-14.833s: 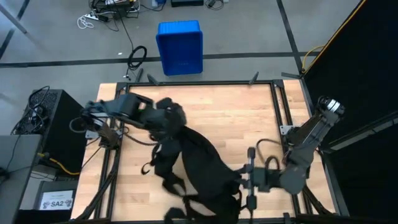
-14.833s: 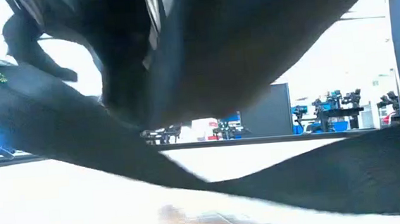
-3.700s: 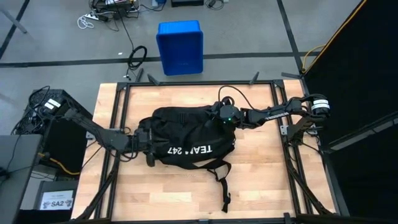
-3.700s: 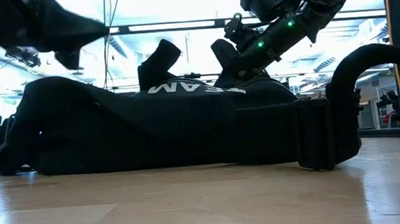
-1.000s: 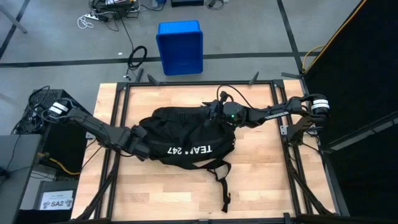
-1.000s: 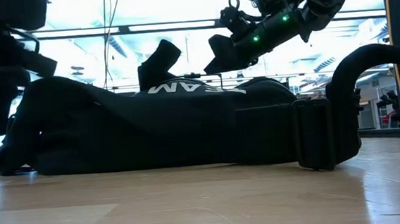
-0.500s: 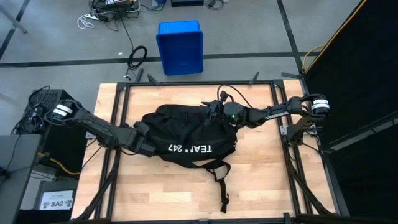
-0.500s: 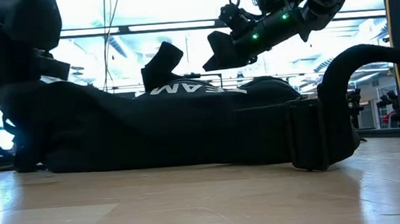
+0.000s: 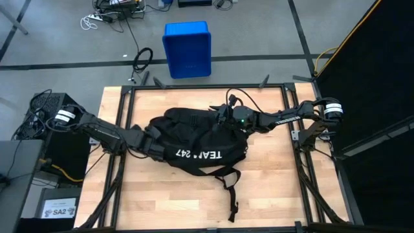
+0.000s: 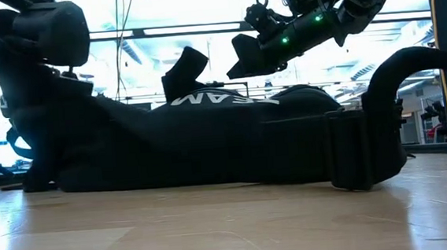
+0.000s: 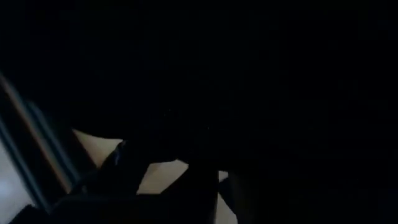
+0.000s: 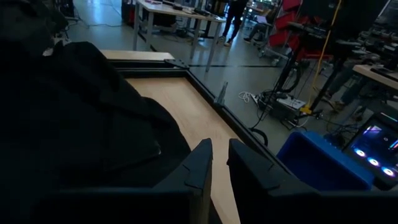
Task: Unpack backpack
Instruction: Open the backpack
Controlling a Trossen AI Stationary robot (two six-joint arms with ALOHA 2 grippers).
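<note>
left gripper (image 9: 155,147) clamped on the backpack (image 9: 194,139) at its left end, fabric bunched up there. right gripper (image 9: 223,121) hovers over the far edge, fingers nearly together, holding nothing. backpack lies flat mid-table (image 9: 272,188), lettering up. 0 items out; looks barely started, opening and emptying left.

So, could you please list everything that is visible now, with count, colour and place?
backpack: one, black with white lettering, lying in the middle of the table.
table: one, light wood with a dark frame, under the backpack.
crate: one, blue, on the floor beyond the table's far edge.
cables: several, dark and white, on the floor at the far left.
left gripper: one, dark, shut on the backpack's left end.
right gripper: one, dark, shut, above the backpack's far right part.
</note>
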